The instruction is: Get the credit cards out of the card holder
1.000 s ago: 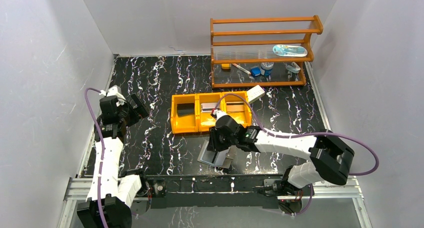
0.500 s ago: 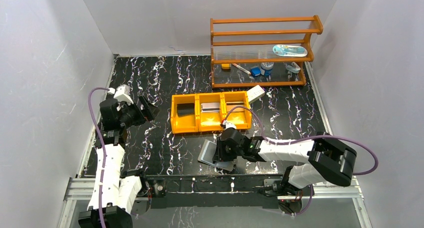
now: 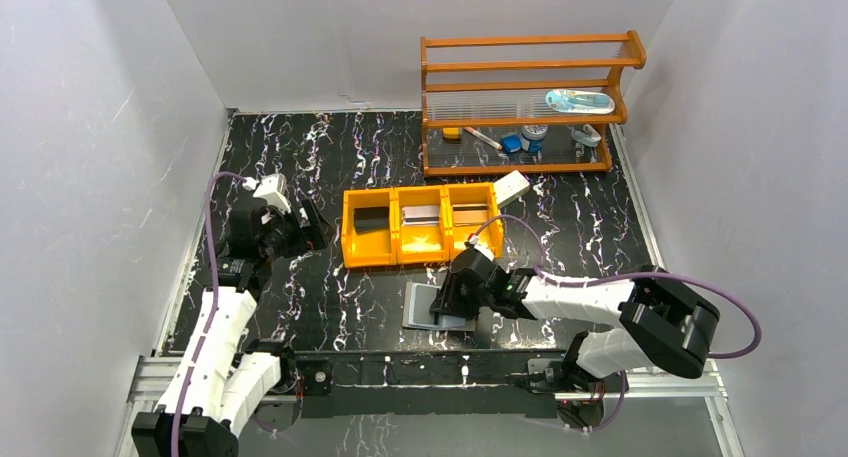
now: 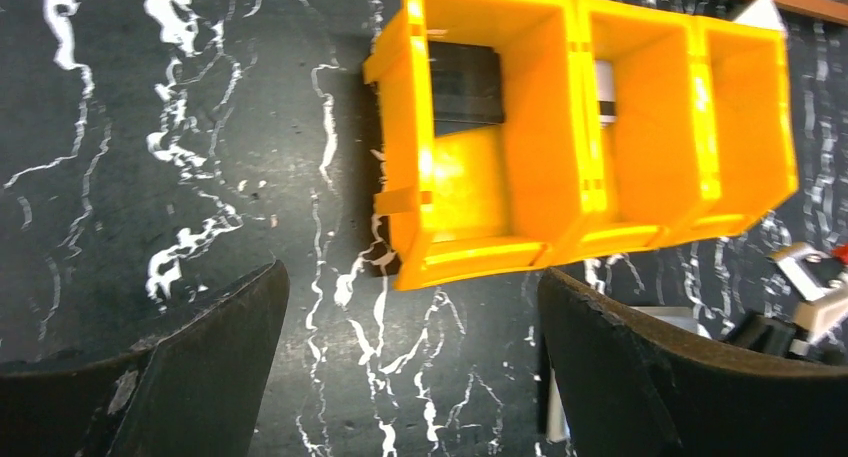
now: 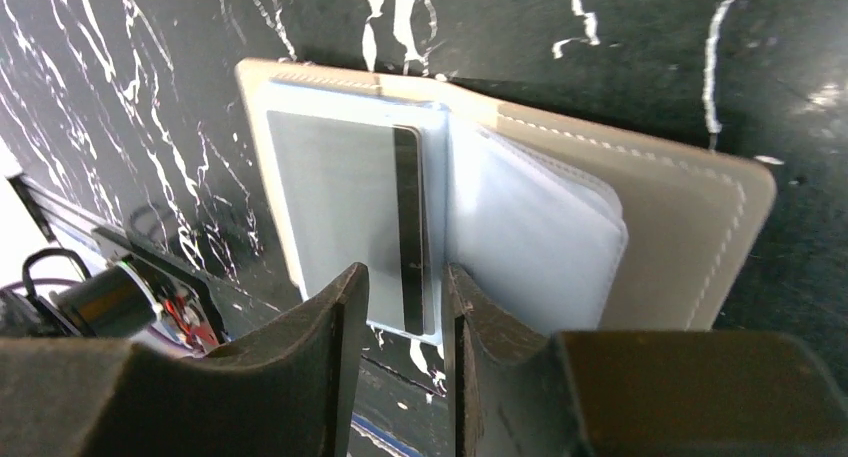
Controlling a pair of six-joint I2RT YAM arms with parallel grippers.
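While the right gripper (image 5: 400, 307) hangs low over the open card holder (image 5: 690, 227), which lies flat on the black marbled table (image 3: 300, 157) near its front edge, a grey card (image 5: 340, 207) with a dark stripe sits in the clear sleeve on the holder's left-hand page. The gripper's two fingers (image 5: 320, 367) stand a little apart, with the card's near end showing in the narrow gap between them; whether they pinch the sleeve or the card cannot be told. Just beyond the holder stands an orange tray (image 3: 390, 256) of three compartments, with a dark card (image 3: 370, 218) in the left one, a silvery card (image 3: 421, 214) in the middle and a brownish card (image 3: 470, 215) in the right. A white box (image 3: 512, 187) rests at the tray's far right corner, and a wooden rack (image 3: 525, 65) holding small items stands at the far right of the table. Over on the left, the left gripper (image 3: 312, 225) hovers just beside the tray's left end, its jaws released wide and empty.
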